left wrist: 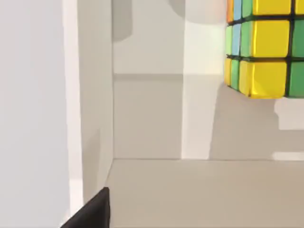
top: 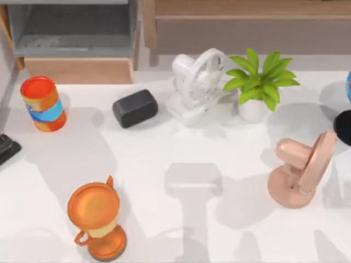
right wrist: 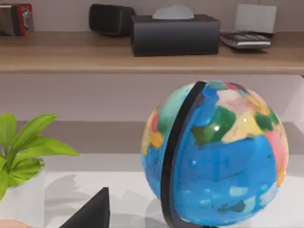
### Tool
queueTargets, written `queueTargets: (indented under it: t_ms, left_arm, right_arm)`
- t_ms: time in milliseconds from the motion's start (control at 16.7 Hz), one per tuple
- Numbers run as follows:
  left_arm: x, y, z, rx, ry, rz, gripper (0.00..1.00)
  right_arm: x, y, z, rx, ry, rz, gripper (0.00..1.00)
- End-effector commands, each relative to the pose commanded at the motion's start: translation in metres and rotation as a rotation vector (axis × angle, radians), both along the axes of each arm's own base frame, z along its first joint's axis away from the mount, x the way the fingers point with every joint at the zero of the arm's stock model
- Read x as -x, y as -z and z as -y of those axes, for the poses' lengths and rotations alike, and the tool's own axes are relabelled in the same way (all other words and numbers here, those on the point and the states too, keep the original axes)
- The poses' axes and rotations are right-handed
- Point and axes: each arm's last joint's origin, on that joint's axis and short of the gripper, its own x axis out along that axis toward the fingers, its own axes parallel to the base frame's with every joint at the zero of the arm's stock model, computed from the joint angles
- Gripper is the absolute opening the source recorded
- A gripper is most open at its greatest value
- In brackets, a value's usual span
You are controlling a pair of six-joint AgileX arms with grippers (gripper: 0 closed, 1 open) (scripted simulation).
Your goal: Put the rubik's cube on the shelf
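Observation:
The rubik's cube (left wrist: pixel 266 47), with yellow, green, orange and light-blue squares and dark grid lines, sits ahead in the left wrist view, in front of pale walls. I cannot tell what it rests on. A dark corner of my left gripper (left wrist: pixel 92 213) shows at that view's edge, well apart from the cube. The shelf (top: pixel 247 8) is a long light-brown ledge with a grey-brown panel, at the table's back right. In the right wrist view the shelf (right wrist: pixel 57 52) carries a black tissue box (right wrist: pixel 175 33). A dark corner of my right gripper (right wrist: pixel 92 213) faces a globe (right wrist: pixel 218 156).
On the white table stand an orange-and-blue can (top: pixel 43 103), a black box (top: pixel 135 108), a white fan (top: pixel 196 85), a potted plant (top: pixel 258 85), a pink fan (top: pixel 301 170) and an orange trophy (top: pixel 96 219). A grey cubby (top: pixel 71 33) stands back left.

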Motion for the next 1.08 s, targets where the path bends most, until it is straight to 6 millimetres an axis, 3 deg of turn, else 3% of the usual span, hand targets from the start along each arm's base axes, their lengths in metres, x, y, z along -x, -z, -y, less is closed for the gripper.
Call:
queueTargets:
  t_ms: [180,360,600,780,900,1080]
  left_arm:
    - [0.017,-0.014,-0.013,0.004,0.001,-0.004,1.0]
    - [0.007,-0.012,0.002,0.0,0.0,-0.002,1.0]
    - [-0.033,0.036,0.036,0.002,0.0,-0.002,1.0]
    - [-0.054,0.083,0.042,0.002,-0.002,-0.007,1.0]
    - [-0.059,0.094,0.044,0.002,-0.001,-0.007,1.0]
    - [-0.059,0.094,0.044,0.002,-0.001,-0.007,1.0]
  right_arm:
    - [0.0,0.0,0.0,0.0,0.0,0.0,1.0]
    - [0.0,0.0,0.0,0.0,0.0,0.0,1.0]
    - [0.0,0.0,0.0,0.0,0.0,0.0,1.0]
    - [0.0,0.0,0.0,0.0,0.0,0.0,1.0]
    - [0.0,0.0,0.0,0.0,0.0,0.0,1.0]
    - [0.0,0.0,0.0,0.0,0.0,0.0,1.0]
